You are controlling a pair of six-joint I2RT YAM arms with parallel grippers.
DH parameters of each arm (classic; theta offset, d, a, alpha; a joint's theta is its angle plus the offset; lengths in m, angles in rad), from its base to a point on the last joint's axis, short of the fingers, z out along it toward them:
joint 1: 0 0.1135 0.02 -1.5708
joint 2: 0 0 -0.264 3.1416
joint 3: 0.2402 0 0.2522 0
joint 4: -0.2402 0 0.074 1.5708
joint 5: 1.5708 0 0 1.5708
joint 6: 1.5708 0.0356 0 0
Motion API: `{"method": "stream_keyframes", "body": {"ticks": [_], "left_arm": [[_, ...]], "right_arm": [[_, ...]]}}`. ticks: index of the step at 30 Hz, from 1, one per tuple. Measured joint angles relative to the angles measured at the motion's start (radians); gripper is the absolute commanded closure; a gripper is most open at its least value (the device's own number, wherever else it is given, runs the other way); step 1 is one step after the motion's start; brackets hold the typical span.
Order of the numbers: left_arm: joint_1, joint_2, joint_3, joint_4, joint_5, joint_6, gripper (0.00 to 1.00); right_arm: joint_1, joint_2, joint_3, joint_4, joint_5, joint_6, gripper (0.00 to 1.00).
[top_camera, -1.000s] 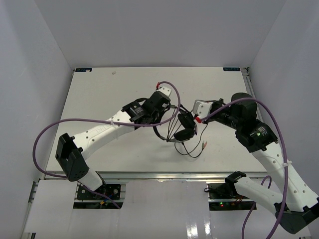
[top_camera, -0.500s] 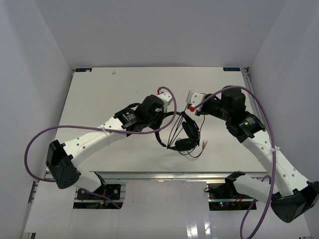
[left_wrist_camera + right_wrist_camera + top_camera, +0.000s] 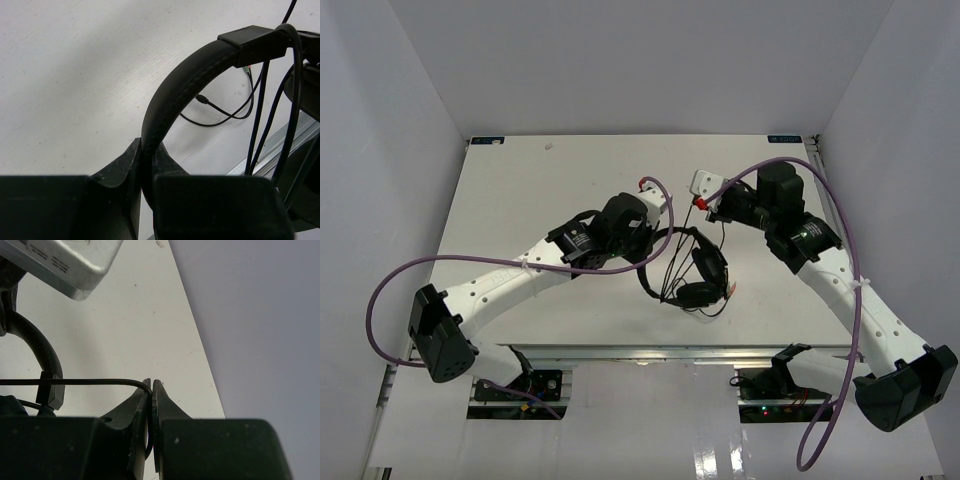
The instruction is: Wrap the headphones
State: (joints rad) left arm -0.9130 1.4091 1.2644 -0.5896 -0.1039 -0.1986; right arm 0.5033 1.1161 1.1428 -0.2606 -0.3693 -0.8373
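Observation:
The black headphones (image 3: 700, 268) hang just above the table's middle, earcups low and several cord strands (image 3: 260, 115) draped over the headband (image 3: 175, 95). My left gripper (image 3: 653, 238) is shut on the headband's middle; in the left wrist view the band rises from between its jaws (image 3: 145, 150). My right gripper (image 3: 710, 207), raised behind the headphones, is shut on the thin black cord (image 3: 75, 382), which runs taut to the left from the jaws (image 3: 151, 386). The reddish plug (image 3: 731, 290) lies on the table beside the earcups.
Purple robot cables (image 3: 510, 262) loop over both arms. The table's metal front rail (image 3: 650, 350) runs close below the headphones. Grey walls (image 3: 880, 120) stand at the left, right and back. The left arm's silver wrist housing (image 3: 65, 260) sits near the right gripper.
My right gripper closed on the cord and moved back and left, drawing it taut. The left arm shifted slightly and the headphones swung a little to the right and nearer.

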Motion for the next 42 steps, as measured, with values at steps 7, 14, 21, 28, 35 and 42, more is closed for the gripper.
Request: {"method": "stream_keyframes", "body": {"ticks": [7,14,21,28,35,42], "left_arm": [[-0.001,-0.050,0.000,0.000,0.006,-0.001,1.00],[-0.001,-0.084,0.000,-0.001,0.022,-0.003,1.00],[-0.001,-0.084,0.000,-0.007,0.045,-0.019,1.00],[-0.007,-0.084,0.059,-0.038,0.121,-0.058,1.00],[-0.008,-0.083,0.172,-0.063,0.162,-0.096,1.00],[-0.013,-0.077,0.292,-0.089,0.168,-0.121,1.00]], "right_arm": [[-0.046,-0.009,-0.042,0.031,-0.028,0.035,0.92],[-0.079,-0.029,-0.089,0.058,-0.061,0.068,0.92],[-0.107,-0.038,-0.120,0.077,-0.109,0.102,0.90],[-0.148,-0.033,-0.149,0.100,-0.268,0.207,0.89],[-0.174,0.010,-0.165,0.153,-0.488,0.358,0.83],[-0.176,0.036,-0.267,0.301,-0.664,0.539,0.80]]}}
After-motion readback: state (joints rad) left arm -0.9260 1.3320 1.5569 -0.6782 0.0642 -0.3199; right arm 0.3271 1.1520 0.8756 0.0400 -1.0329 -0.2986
